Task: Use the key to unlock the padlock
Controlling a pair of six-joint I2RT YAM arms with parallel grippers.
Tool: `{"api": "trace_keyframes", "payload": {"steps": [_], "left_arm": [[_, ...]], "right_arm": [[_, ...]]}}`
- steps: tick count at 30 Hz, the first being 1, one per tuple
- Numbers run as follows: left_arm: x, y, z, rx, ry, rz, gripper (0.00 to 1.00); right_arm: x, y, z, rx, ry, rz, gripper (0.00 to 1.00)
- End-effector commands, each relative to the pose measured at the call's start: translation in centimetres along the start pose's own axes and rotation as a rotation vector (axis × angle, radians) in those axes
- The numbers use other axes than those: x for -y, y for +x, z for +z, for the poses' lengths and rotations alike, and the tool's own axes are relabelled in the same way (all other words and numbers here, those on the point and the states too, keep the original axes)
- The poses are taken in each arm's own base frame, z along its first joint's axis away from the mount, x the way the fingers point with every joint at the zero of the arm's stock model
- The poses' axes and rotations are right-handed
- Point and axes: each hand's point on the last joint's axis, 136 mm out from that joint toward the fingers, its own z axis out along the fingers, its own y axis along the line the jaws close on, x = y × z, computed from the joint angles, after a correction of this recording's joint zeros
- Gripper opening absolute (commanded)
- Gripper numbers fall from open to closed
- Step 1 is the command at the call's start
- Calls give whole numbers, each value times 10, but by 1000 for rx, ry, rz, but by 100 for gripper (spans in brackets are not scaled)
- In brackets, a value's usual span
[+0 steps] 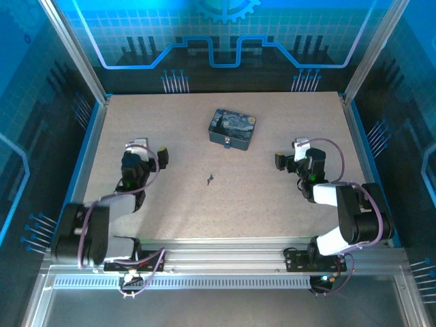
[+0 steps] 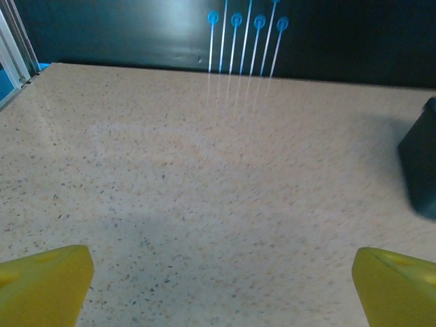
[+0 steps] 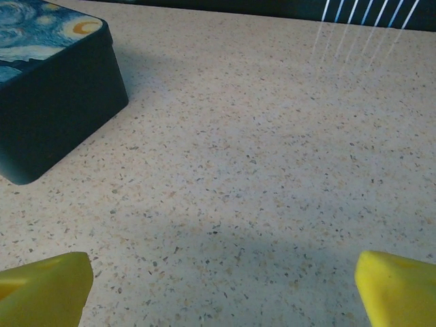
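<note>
Top external view counts one speckled beige table (image 1: 170,211), one left arm (image 1: 88,228), one right arm (image 1: 354,218), and one rectangular dark-blue tin (image 1: 231,129) with a swirly starry painting, toward the far middle. The left gripper (image 1: 150,150) and right gripper (image 1: 290,152) flank the tin, both well apart from it, spread wide and holding nothing. Each wrist view shows two yellow fingertips (image 2: 41,286) with bare table between them. One tiny dark-grey metal key (image 1: 210,180) lies on the table between the arms, nearer than the tin. One pale speck on the tin's near wall may be the tiny padlock (image 1: 227,142), but it is too small to tell.
</note>
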Motion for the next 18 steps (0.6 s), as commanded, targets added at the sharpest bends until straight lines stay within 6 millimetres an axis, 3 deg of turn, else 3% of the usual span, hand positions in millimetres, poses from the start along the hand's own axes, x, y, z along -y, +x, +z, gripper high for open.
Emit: {"api": "trace_keyframes", "payload": {"steps": [1, 5, 9, 12, 15, 18], "left_arm": [[13, -5, -18, -123, 58, -132, 99], [45, -1, -32, -295, 161, -238, 99], [90, 21, -45, -511, 242, -147, 93], [119, 45, -55, -613, 295, -61, 83], [138, 65, -63, -679, 318, -32, 77], [154, 77, -66, -719, 337, -13, 70]], "right_arm": [[2, -31, -9, -23, 23, -3, 100], [-6, -43, -25, -119, -9, 134, 98], [-33, -50, -37, -225, -74, 210, 91], [-68, -47, -45, -316, -131, 189, 89], [-121, -39, -55, -368, -246, 148, 88], [-171, -18, -61, -442, -375, 112, 85]]}}
